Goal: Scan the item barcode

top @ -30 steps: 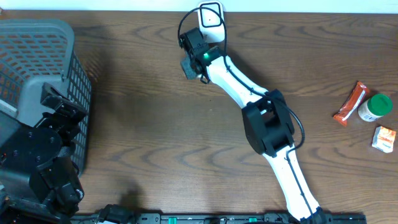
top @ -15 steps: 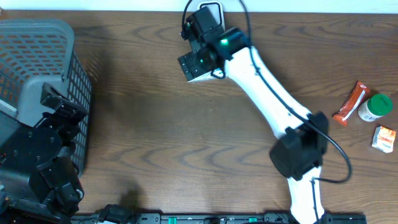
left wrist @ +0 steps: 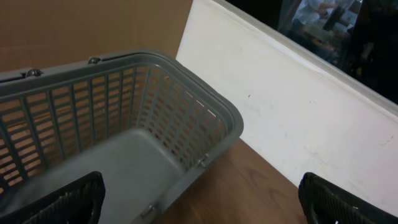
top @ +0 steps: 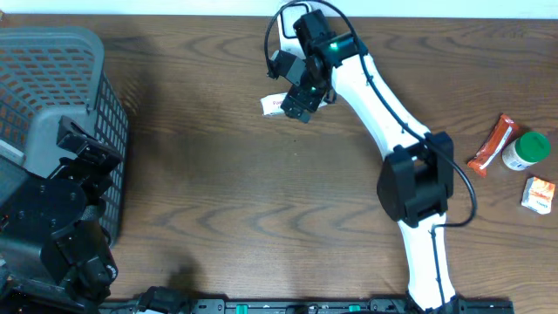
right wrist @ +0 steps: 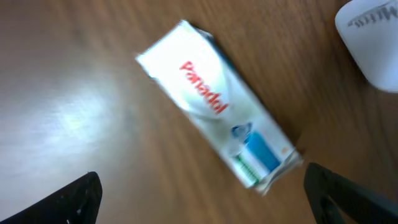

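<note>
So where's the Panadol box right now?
Overhead view: the Panadol box lies flat on the table near the far edge's middle, beneath the open right gripper.

A dark-brown, wood-grain table (top: 200, 192) fills the overhead frame from edge to edge, its boards running left to right. A thin white strip (top: 131, 7) lines the top edge of the frame, at the table's far side. In the left wrist view, a plain white panel (left wrist: 280, 112) rises from the tabletop and runs diagonally from upper centre to lower right. A flat brown board (left wrist: 93, 25) fills the upper left, and a dark, blurred area (left wrist: 348, 31) shows beyond the panel at upper right. Soft light glares off the tabletop at the left of the right wrist view.
</note>
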### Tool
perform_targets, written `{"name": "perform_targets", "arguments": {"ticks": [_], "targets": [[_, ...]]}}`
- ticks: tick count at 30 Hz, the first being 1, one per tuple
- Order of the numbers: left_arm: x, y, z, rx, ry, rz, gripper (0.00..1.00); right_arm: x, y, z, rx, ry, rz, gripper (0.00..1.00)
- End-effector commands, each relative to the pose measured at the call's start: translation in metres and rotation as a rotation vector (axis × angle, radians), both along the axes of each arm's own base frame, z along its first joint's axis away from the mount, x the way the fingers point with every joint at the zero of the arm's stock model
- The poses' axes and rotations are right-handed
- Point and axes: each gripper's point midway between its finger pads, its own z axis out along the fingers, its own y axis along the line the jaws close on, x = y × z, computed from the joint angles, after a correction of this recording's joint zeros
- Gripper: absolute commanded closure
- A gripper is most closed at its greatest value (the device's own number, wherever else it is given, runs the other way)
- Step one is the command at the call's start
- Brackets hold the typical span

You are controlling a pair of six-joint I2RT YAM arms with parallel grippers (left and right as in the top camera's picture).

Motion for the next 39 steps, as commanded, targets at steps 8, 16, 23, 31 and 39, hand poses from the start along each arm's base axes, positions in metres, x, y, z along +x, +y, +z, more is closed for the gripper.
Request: {"name": "perform_targets", "arguments": {"ticks": [8, 16, 23, 31, 39], "targets": [[-0.001, 0.003, 0.000, 0.016, 0.009, 0.014, 0.00, 0.016, 0.020, -0.064, -0.030, -0.046, 0.205, 0.01], [-0.001, 0.003, 0.000, 0.016, 0.009, 0.014, 0.00, 0.036, 0.025, -0.089, -0.036, -0.108, 0.200, 0.01], [-0.001, 0.003, 0.000, 0.016, 0.009, 0.014, 0.00, 0.031, 0.023, -0.108, -0.022, -0.055, 0.179, 0.29], [-0.001, 0.003, 0.000, 0.016, 0.009, 0.014, 0.00, -0.003, 0.021, -0.112, 0.012, 0.124, 0.091, 0.38], [-0.001, 0.003, 0.000, 0.016, 0.009, 0.014, 0.00, -0.038, 0.030, -0.094, 0.093, 0.343, -0.137, 0.43]]}}
